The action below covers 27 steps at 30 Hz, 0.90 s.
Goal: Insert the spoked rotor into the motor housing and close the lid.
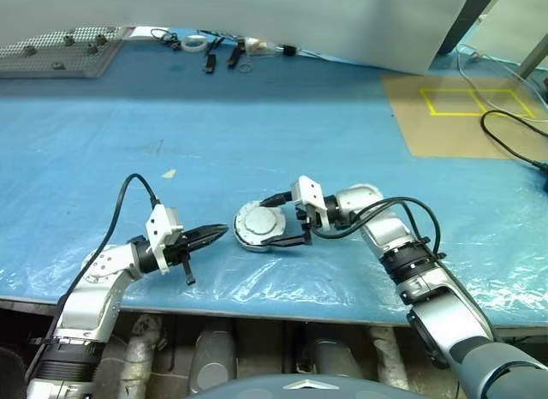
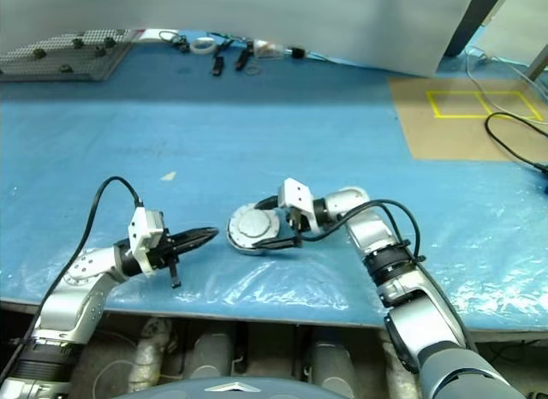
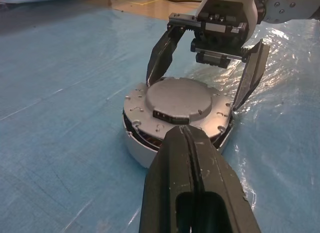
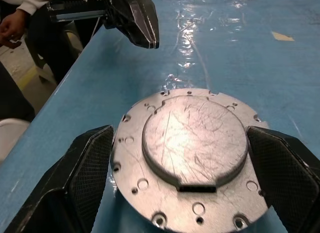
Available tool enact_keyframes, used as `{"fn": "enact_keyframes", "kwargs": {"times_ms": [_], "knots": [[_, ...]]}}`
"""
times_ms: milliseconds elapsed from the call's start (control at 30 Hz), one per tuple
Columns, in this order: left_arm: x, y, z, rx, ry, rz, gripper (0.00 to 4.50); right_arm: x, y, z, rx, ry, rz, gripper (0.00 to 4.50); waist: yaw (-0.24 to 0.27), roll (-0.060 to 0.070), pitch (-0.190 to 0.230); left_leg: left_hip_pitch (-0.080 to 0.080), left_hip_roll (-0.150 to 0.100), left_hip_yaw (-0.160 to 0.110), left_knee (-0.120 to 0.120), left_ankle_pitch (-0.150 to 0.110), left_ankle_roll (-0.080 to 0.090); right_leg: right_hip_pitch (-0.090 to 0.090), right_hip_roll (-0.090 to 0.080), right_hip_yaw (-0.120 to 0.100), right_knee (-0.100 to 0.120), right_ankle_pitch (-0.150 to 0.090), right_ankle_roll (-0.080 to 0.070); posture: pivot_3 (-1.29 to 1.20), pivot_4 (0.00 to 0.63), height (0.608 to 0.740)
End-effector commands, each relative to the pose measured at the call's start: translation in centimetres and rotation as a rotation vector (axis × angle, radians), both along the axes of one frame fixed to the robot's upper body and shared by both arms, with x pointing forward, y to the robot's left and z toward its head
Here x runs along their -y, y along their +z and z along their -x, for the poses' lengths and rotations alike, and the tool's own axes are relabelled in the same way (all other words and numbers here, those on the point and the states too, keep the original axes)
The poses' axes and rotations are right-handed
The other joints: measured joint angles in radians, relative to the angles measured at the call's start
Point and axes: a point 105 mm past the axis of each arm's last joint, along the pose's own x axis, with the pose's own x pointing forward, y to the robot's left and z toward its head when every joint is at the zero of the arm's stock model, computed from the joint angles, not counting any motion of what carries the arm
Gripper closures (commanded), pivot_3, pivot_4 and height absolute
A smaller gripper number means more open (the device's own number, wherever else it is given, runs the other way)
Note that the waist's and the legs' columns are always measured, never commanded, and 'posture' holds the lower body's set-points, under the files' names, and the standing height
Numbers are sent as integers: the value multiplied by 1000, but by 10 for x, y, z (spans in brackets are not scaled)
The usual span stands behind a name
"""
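Note:
The lid (image 1: 259, 221) lies plain grey face up on top of the motor housing (image 3: 137, 148), a silver can near the table's front edge. A dark gap shows under the lid's rim on the side facing my left gripper. My right gripper (image 1: 271, 222) is open, one finger on each side of the lid (image 4: 195, 138), with its fingers (image 4: 85, 168) close to the rim. My left gripper (image 1: 216, 235) is shut on nothing, a short way left of the housing and pointing at it. The spoked rotor is hidden.
Blue sheeting covers the table (image 1: 257, 133). At the back left stands a perforated tray (image 1: 60, 52), with small tools and a tape roll (image 1: 195, 42) beside it. A brown board with a yellow square (image 1: 471, 104) and a black cable (image 1: 514, 133) lie far right. A person's hand (image 4: 12, 20) shows beyond the table edge.

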Motion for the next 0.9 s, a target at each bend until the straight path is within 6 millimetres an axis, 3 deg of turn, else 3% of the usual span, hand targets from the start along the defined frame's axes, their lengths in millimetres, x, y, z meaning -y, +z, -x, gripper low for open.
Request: {"fn": "enact_keyframes", "kwargs": {"times_ms": [33,233,333,433,900], "knots": [[3,8,3,38,-12,-6,4500,-6,4,-3,33,23,-1,29,-1,0,0,0,0,0,0,0,0,0,0,0,0,0,0,0,150,740],[3,12,3,48,1,-8,4500,-10,4,-4,42,30,-6,29,0,0,0,0,0,0,1,0,0,0,0,0,1,0,0,0,150,740],[4,15,4,53,5,-9,4500,-9,3,-4,47,40,1,625,0,0,0,0,0,0,2,0,0,0,0,0,2,0,0,0,150,740],[3,16,5,52,14,-17,4500,-9,2,-2,47,49,3,1552,0,0,0,0,0,0,2,0,0,0,0,0,2,0,0,0,150,740],[7,29,4,54,39,-20,4500,-16,-5,-6,23,4,-3,1572,-6,0,0,1,0,1,3,0,0,-1,0,2,6,0,-1,0,150,740]]}}
